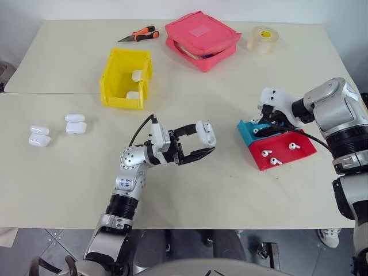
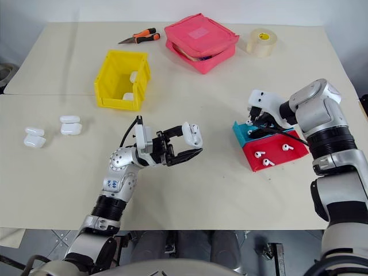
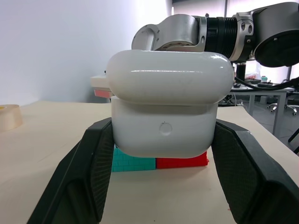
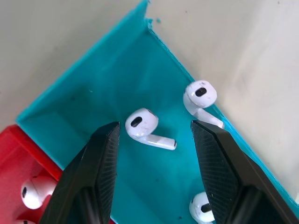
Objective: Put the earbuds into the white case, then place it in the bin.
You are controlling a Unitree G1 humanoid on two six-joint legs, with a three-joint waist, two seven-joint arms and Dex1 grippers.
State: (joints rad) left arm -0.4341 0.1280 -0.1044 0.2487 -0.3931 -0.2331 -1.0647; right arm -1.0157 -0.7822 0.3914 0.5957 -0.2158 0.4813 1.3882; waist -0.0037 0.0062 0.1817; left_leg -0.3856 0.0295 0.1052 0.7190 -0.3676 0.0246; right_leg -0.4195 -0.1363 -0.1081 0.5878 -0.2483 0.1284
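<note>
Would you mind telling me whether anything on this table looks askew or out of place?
The teal and red tray lies flat, turned at an angle, with earbuds loose inside. The white case in the left gripper has its lid ajar. Nothing looks spilled or damaged.

left gripper (image 1: 202, 142) clamped, pointing right, raised | right gripper (image 4: 156, 133) parted, angled downward

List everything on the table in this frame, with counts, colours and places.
bin: one, yellow, far left-centre, white cases inside
white case: one, held in left hand
loose cases: two, white, table's left side
tray: one, teal and red, right, holding earbuds
earbuds: several, white, in tray
pouch: one, pink-red, far centre
pliers: one, orange-handled, far side
tape roll: one, far right
left hand: shut on case
right hand: open over teal section
</note>
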